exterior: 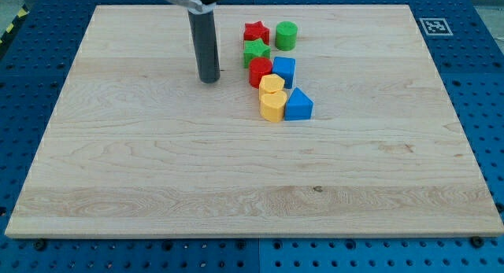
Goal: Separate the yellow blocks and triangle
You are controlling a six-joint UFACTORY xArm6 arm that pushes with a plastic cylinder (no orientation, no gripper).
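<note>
My tip [209,80] rests on the bare wood of the counter [157,171], toward the view's top and well to the left of the cluster of blocks, touching none of them. This rig has no fingers at all, only the rod, so nothing is held; all I can do is shove.

The blocks I care about sit at the cluster's lower end. Two yellow blocks are stacked in a column: the upper yellow block [272,85] pressed against the lower yellow block [272,106], whose right side touches the blue triangle [298,105]. Above them the red cylinder [260,71] and blue cube [284,70] crowd close, then the green star [255,50], the red star [255,31] and the green cylinder [286,35] a little apart.

I judge the separation not yet begun. Standing off to the left probably leaves me room to swing down and wedge between yellow and triangle without disturbing the others.
</note>
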